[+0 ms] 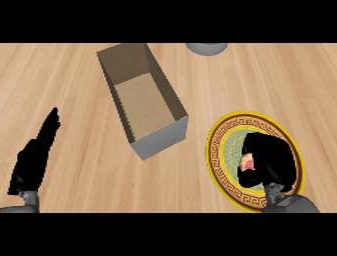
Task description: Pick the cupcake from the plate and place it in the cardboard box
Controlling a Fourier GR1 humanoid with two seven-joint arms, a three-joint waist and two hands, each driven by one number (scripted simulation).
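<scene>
A round plate (226, 131) with a yellow rim and a dark patterned border lies at the right of the counter. My right hand (269, 157) is over the plate, fingers curled round the cupcake (246, 162), of which only a pink and yellow sliver shows at the hand's left edge. The open cardboard box (143, 98) lies left of the plate, long and narrow, angled from the upper middle down toward the plate, with nothing inside. My left hand (34, 159) rests open at the lower left, fingers straight and pointing up.
A grey round object (206, 48) is cut off by the top edge, right of the box's far end. The wooden counter (60, 75) spreads bare between my left hand and the box.
</scene>
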